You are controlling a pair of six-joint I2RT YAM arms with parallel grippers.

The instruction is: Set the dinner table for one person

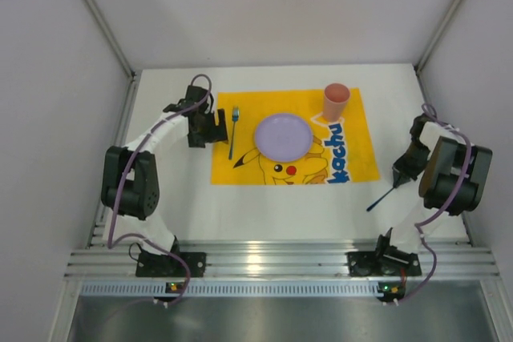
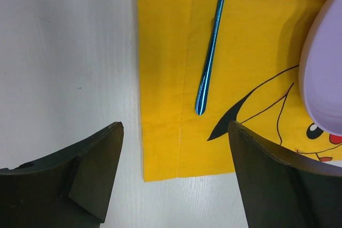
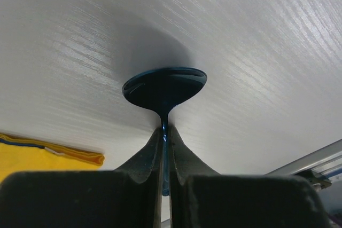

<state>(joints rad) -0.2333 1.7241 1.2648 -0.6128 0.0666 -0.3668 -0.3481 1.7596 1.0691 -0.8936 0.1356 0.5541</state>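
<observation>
Right hand tight on spoon

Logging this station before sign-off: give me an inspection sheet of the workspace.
Surface: white table, yellow mat on it.
Job's things: purple plate, pink cup and blue fork on the mat; blue spoon off it.
Clutter: nothing seen.
Hands: left hand open over the mat's edge; right hand shut on the spoon.
Cables: purple cable along each arm.
Surroundings: white walls, metal rail at near edge.
</observation>
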